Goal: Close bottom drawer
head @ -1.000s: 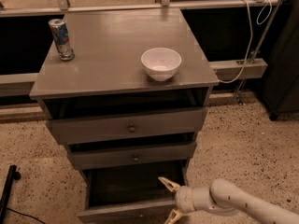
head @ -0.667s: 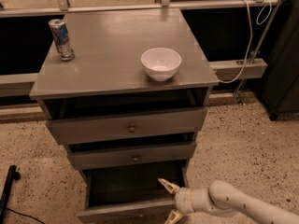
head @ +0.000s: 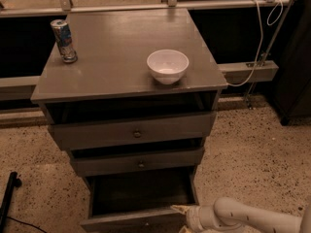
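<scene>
The bottom drawer point(head: 127, 221) is the lowest of three grey cabinet drawers. It stands pulled out, with its dark inside point(head: 141, 193) showing. My gripper point(head: 179, 220) is at the bottom edge of the camera view, at the right end of the drawer's front. It is open, with its upper fingertip point(head: 177, 208) just above the front's top edge. The lower finger is mostly cut off by the picture's edge. The white arm point(head: 252, 218) reaches in from the lower right.
The middle drawer point(head: 138, 162) and top drawer point(head: 133, 131) stand slightly out, each with a small knob. A white bowl point(head: 167, 66) and a drink can point(head: 63, 40) stand on the cabinet top point(head: 112, 52). A white cable point(head: 257, 38) hangs at the right. A black object point(head: 7, 200) lies on the speckled floor at the left.
My gripper has moved a little lower in the view, down to the drawer front's right end. The drawer stands about as far out as before.
</scene>
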Available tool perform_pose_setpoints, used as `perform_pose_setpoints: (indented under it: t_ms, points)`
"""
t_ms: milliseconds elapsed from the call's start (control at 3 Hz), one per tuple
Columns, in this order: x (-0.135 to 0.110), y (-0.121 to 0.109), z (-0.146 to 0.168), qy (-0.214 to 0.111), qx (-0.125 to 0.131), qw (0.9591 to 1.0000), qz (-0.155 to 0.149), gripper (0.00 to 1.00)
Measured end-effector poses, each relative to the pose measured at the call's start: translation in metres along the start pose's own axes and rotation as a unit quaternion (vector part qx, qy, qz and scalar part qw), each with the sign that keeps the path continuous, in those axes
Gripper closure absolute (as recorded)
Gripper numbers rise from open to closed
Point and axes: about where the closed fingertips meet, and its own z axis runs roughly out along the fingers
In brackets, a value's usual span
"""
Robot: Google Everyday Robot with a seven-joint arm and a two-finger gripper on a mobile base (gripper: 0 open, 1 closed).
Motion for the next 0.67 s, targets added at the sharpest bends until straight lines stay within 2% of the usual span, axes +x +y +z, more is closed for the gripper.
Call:
perform_pose_setpoints:
  t_ms: [333,667]
  points:
    - [0.031,0.013,0.008,0.034,0.002,0.9993,0.015,0.5]
    - [0.067,0.028,0.025,0.039,0.007,0.9989,0.024,0.73]
